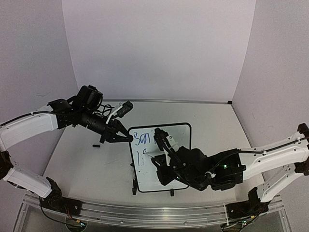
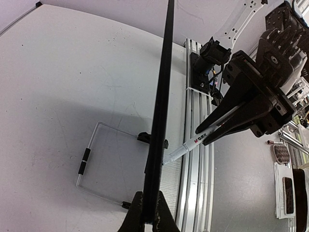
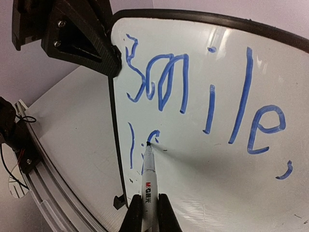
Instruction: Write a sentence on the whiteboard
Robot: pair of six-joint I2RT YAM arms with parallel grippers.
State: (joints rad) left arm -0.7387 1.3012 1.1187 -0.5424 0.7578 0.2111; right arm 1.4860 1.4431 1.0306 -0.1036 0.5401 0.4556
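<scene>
The whiteboard (image 1: 179, 136) stands tilted mid-table on two black feet. It shows edge-on in the left wrist view (image 2: 163, 87) and face-on in the right wrist view (image 3: 217, 183). My left gripper (image 1: 127, 138) (image 2: 148, 218) is shut on the frame at the board's top left corner; its fingers (image 3: 82, 43) show there too. My right gripper (image 1: 161, 162) (image 3: 149, 212) (image 2: 203, 137) is shut on a white marker (image 3: 149, 176) (image 2: 189, 146), whose tip touches the board. The sentence (image 3: 193, 96) reads "Smile," in blue, with a few short strokes (image 3: 131, 145) below it at the tip.
A thin wire bracket with black sleeves (image 2: 84, 160) (image 1: 96, 145) lies on the table behind the board, joined to its feet. The aluminium rail (image 1: 145, 212) (image 2: 193, 183) runs along the near edge. Grey walls close in the back and sides.
</scene>
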